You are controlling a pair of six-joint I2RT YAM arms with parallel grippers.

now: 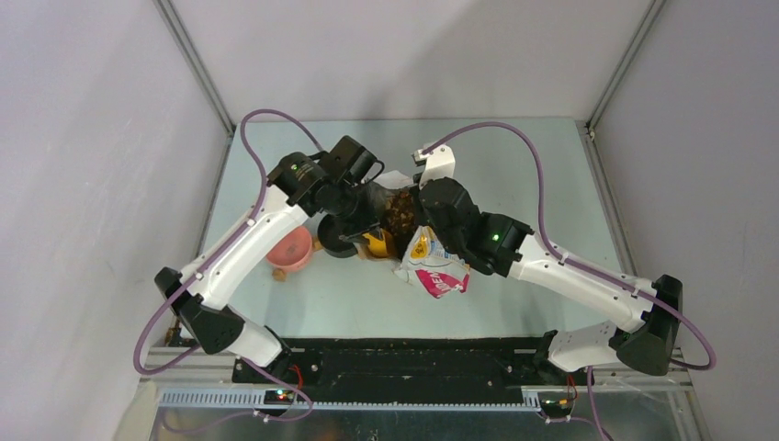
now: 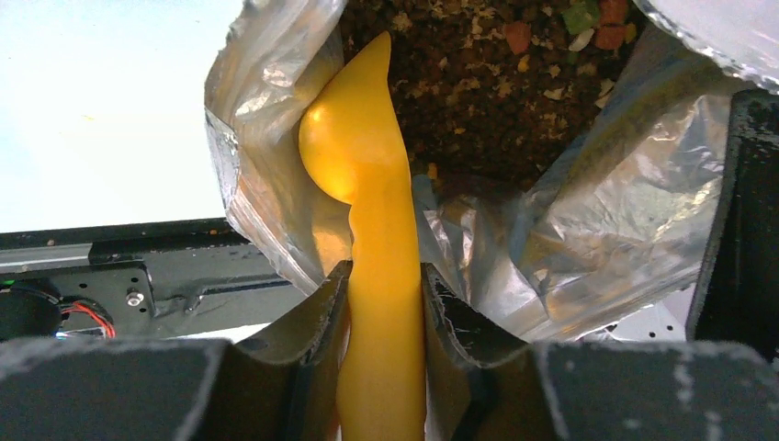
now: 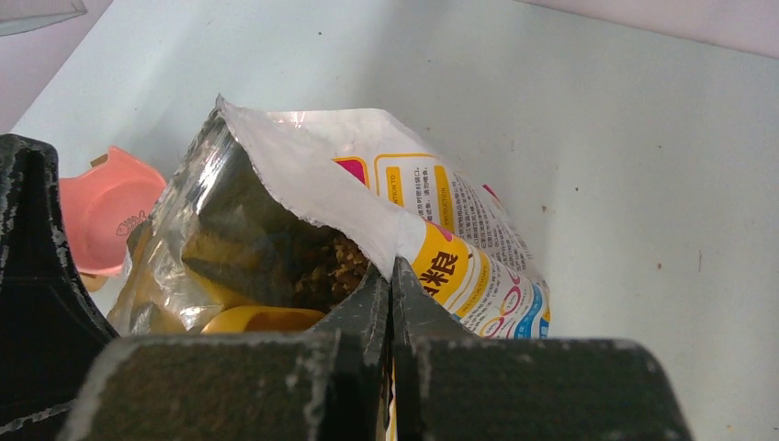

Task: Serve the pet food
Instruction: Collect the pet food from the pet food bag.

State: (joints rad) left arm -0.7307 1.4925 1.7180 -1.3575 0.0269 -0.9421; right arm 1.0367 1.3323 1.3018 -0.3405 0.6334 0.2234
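Brown pet food (image 2: pixel 478 101) fills the open foil-lined bag (image 2: pixel 588 211), also showing in the bag's mouth (image 3: pixel 331 266) and from above (image 1: pixel 400 209). My left gripper (image 2: pixel 386 285) is shut on the handle of a yellow scoop (image 2: pixel 367 156), whose bowl reaches into the bag opening above the kibble. My right gripper (image 3: pixel 392 276) is shut on the bag's rim (image 3: pixel 303 179), pinching the printed wall (image 3: pixel 459 266) and holding the mouth open. The bag (image 1: pixel 432 266) leans at mid-table between both arms. A pink bowl (image 1: pixel 290 248) sits to its left.
A small tan bit (image 1: pixel 278 274) lies by the pink bowl (image 3: pixel 101 211). A dark round object (image 1: pixel 338 241) sits between bowl and bag. The black rail (image 1: pixel 404 358) runs along the near edge. Walls enclose the pale table (image 1: pixel 533 175).
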